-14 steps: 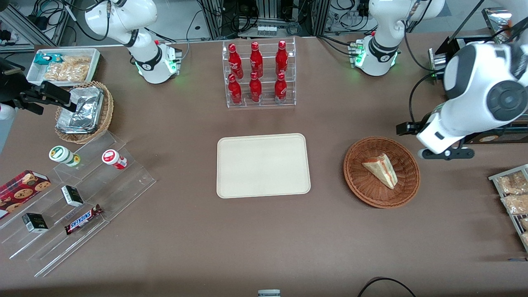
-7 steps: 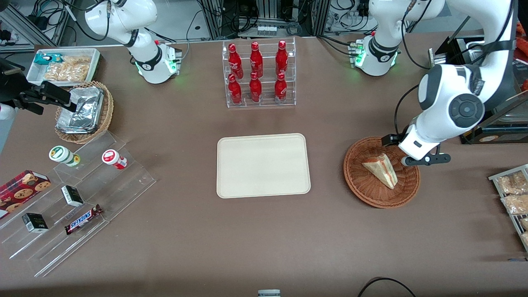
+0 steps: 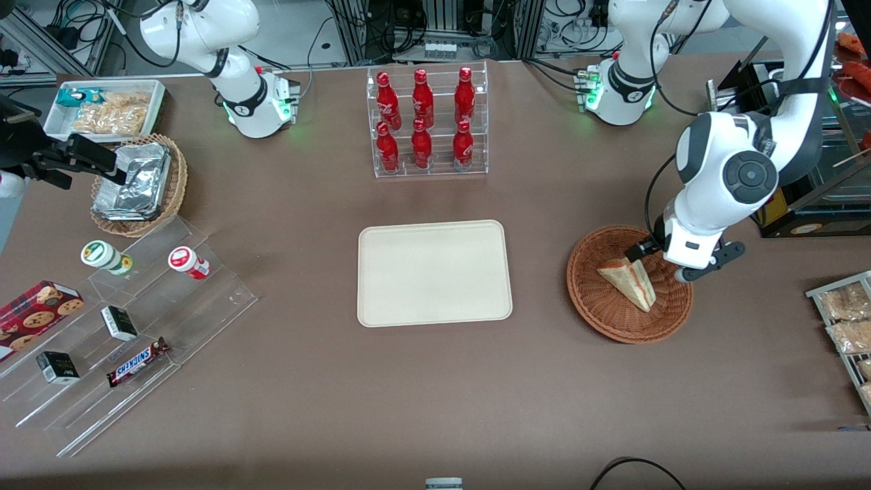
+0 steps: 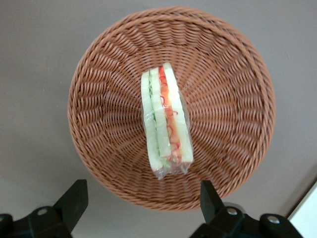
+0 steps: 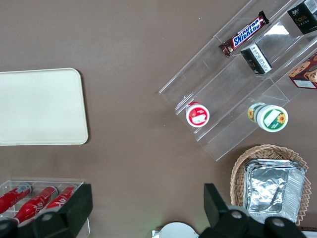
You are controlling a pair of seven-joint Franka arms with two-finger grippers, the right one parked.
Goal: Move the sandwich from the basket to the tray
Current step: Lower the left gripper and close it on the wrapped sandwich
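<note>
Sandwich (image 3: 629, 281) lying in the reddish-brown basket (image 3: 594, 306), wedge tip toward 5 o'clock in the front view, cut edge with red and green layers facing up in the wrist view (image 4: 166, 122). Gripper (image 3: 661, 262) poised over the basket's rim at roughly 1 o'clock, fingers (image 4: 73, 201) spread wide, apart from the sandwich and holding nothing. Basket (image 4: 233, 94) resting on the brown table (image 3: 435, 408), toward the working arm's end. Tray (image 3: 371, 309) flat at table centre, at 9 o'clock from the basket, well apart from it.
</note>
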